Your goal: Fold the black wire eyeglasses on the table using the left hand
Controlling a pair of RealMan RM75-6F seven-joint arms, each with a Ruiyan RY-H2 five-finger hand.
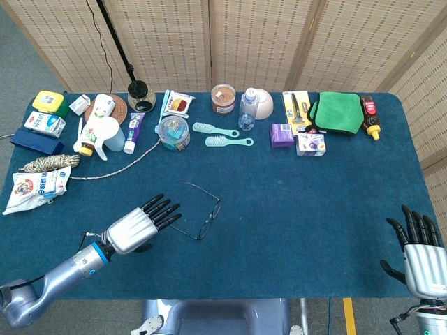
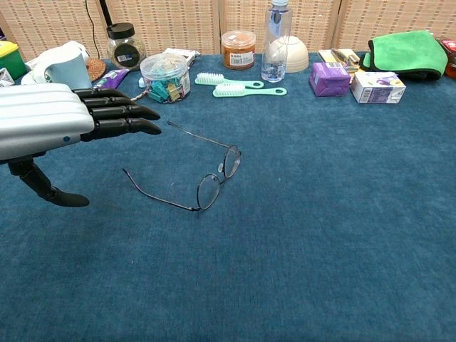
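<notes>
While the eyeglasses (image 1: 199, 211) lie unfolded on blue cloth (image 1: 293, 209), the left hand (image 1: 140, 223) is held flat, fingers straight, empty, before wicker screens (image 1: 251, 42).

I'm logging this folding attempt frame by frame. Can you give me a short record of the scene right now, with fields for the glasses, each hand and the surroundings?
glasses: black wire eyeglasses lie on the blue table, both arms unfolded, lenses toward the right
left hand: left hand open, fingers straight, pointing at the glasses, not touching them
right hand: right hand open at the table's near right corner, holding nothing
behind glasses: clip tub, two mint brushes, water bottle
task state: glasses not yet folded
</notes>
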